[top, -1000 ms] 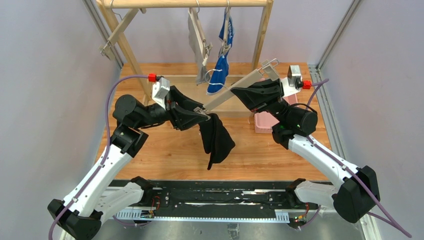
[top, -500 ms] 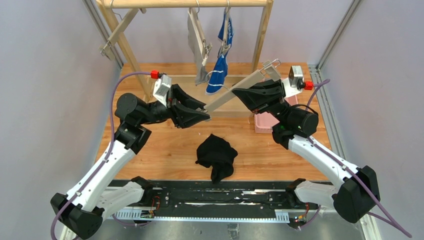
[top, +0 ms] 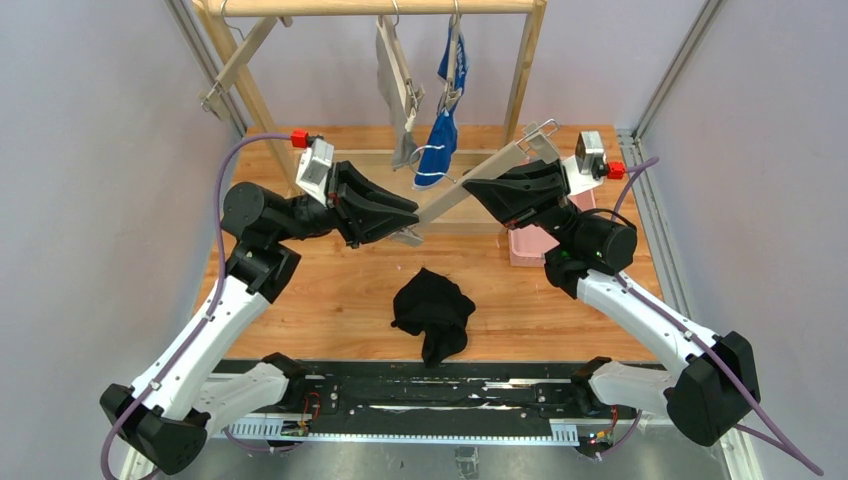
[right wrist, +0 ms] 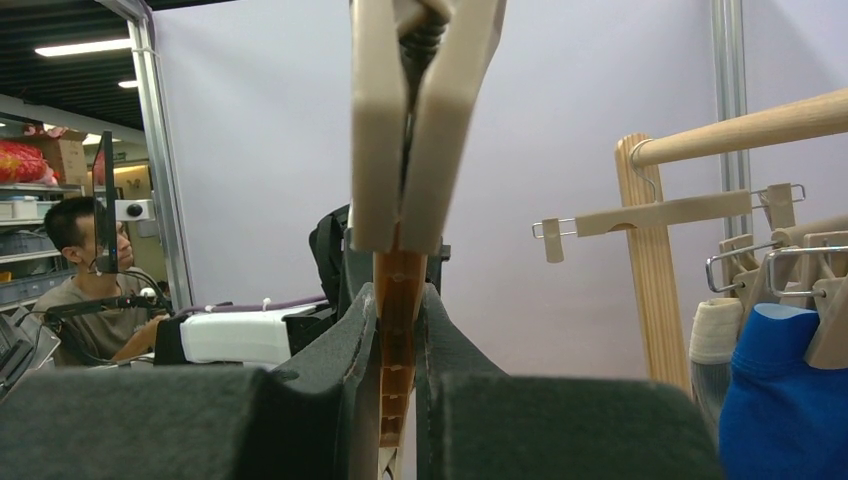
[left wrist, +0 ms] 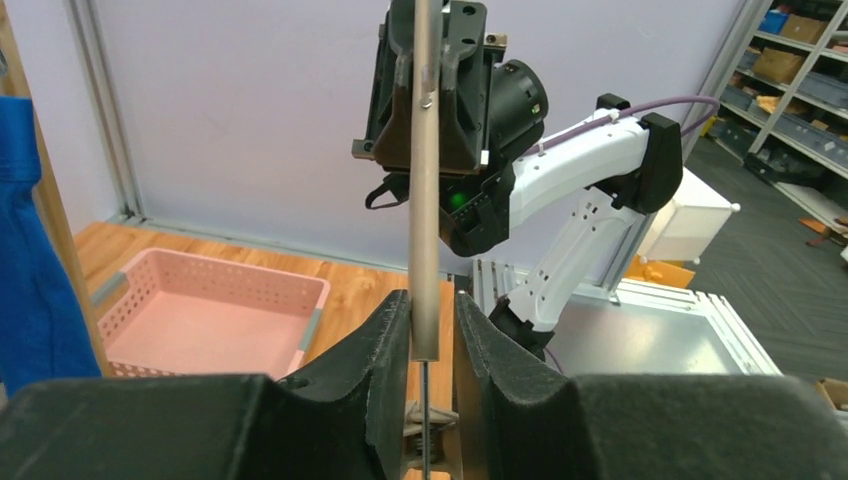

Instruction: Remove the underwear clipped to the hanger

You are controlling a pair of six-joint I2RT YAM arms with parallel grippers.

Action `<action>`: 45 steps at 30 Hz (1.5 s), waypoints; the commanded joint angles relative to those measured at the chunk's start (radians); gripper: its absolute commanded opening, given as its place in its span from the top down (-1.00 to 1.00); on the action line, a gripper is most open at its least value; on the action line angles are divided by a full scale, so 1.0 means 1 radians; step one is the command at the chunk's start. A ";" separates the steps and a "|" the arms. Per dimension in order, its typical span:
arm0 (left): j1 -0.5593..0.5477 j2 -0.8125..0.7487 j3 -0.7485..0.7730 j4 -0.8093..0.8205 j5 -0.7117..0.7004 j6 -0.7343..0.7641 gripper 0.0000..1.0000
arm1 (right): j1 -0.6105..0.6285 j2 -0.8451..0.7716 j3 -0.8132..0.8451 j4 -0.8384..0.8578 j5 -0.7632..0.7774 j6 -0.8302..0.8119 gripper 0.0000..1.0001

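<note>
A: Where is the small black cloth brief (top: 432, 312)?

B: Crumpled in a heap on the orange-brown wooden table (top: 330, 295), toward its near edge, between the two arms; it lies well below both grippers.

A: And the other two?

B: The grey cloth brief (top: 398, 100) and the bright blue brief with white trim (top: 438, 145) hang side by side from the round wooden rail (top: 330, 7) at the back.

A: What is over the table?

B: A pale wooden clip hanger (top: 447, 199), slanting in the air; the right gripper (right wrist: 398, 300) is clamped on its bar; the left gripper (left wrist: 432, 310) straddles the lower end, fingers close on both sides; whether they pinch it I cannot tell.

A: Anything else?

B: A pink perforated plastic basket (left wrist: 200, 310) on the table by the right arm.
</note>
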 commanded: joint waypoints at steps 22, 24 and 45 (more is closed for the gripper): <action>-0.003 0.062 0.013 0.019 0.101 -0.044 0.65 | 0.031 0.057 0.073 0.033 -0.006 0.004 0.99; -0.003 0.065 0.012 0.020 0.105 -0.043 0.93 | 0.033 0.060 0.074 0.033 -0.005 0.005 0.99; -0.004 0.038 0.046 0.001 0.092 -0.109 1.00 | 0.041 0.040 0.020 -0.010 0.010 -0.040 -0.25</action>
